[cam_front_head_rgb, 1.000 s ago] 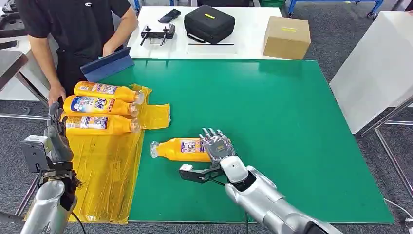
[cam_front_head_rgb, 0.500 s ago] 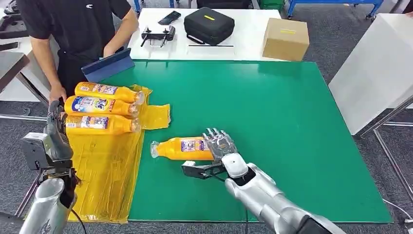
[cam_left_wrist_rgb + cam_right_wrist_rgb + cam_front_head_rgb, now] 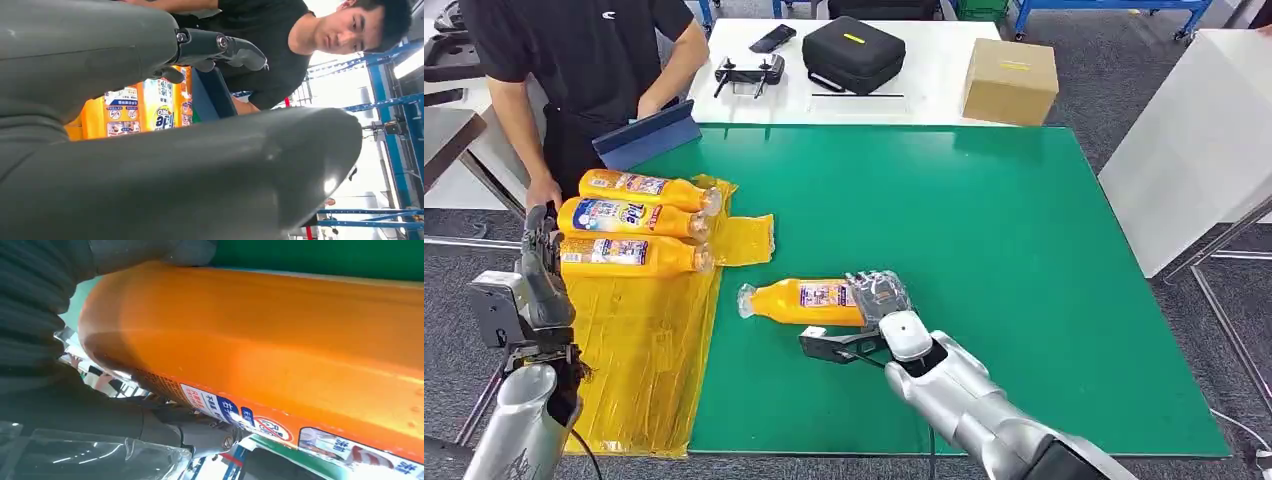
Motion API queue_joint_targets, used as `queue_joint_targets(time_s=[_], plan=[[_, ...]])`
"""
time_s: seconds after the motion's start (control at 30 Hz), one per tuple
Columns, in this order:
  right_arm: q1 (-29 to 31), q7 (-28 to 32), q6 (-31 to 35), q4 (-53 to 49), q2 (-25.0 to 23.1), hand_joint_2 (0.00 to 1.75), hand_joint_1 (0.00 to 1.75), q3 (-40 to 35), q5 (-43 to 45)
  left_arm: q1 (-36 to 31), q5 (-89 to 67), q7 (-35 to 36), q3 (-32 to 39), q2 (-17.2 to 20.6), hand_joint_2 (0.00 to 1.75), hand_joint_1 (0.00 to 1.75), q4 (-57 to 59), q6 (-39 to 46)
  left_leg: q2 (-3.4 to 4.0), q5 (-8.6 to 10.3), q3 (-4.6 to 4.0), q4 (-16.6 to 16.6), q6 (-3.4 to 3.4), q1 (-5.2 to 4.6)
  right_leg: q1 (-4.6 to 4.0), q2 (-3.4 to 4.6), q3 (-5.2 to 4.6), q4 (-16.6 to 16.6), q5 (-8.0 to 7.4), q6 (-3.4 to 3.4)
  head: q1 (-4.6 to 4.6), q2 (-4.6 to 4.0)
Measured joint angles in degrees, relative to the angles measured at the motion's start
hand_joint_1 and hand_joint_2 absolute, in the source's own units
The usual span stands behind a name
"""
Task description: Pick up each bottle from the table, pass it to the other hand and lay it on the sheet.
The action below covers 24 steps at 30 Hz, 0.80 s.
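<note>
The right hand [image 3: 880,298] wraps its fingers around the base of an orange bottle [image 3: 799,301] lying on the green mat [image 3: 984,230] — just beside the yellow sheet [image 3: 639,350], where three more bottles [image 3: 629,220] lie. The left hand [image 3: 539,265] hovers by the sheet's edge, holding nothing, fingers straight.

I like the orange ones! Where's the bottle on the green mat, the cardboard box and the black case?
bottle [image 3: 799,300], head view, label.
cardboard box [image 3: 1010,80], head view, top face.
black case [image 3: 852,50], head view, lid.

The green surface [image 3: 984,230] carries a yellow sheet [image 3: 639,350] at the frame's left and one orange bottle [image 3: 799,301] lying near center.
</note>
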State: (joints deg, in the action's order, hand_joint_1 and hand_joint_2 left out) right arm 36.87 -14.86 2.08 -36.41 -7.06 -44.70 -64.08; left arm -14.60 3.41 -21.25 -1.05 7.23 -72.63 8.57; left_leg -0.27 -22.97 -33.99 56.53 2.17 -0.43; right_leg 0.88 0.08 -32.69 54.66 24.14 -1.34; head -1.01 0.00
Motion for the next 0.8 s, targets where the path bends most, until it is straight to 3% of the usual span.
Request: queue_joint_targets(time_s=[0.43, 0.8], plan=[[-0.54, 0.48, 1.77, -0.02, -0.09, 1.75, 1.75, 1.12, 0.33, -0.34, 0.2, 0.02, -0.04, 0.0, 0.0, 0.0, 0.46, 0.04, -0.01, 0.0, -0.02, 0.0, 0.0, 0.0, 0.0, -0.01, 0.29, 0.0, 0.0, 0.0, 0.0, 0.0], [-3.46, 5.51, 5.16, -4.81, 0.48, 1.75, 1.75, 6.43, 8.92, 0.6, 0.28, 0.5, 0.0, 0.02, 0.0, 0.0, 0.24, 0.52, -0.01, 0.03, -0.12, 0.01, 0.01, -0.01, 0.0, -0.01, 0.51, 0.01, -0.04, -0.02, 0.0, 0.0]])
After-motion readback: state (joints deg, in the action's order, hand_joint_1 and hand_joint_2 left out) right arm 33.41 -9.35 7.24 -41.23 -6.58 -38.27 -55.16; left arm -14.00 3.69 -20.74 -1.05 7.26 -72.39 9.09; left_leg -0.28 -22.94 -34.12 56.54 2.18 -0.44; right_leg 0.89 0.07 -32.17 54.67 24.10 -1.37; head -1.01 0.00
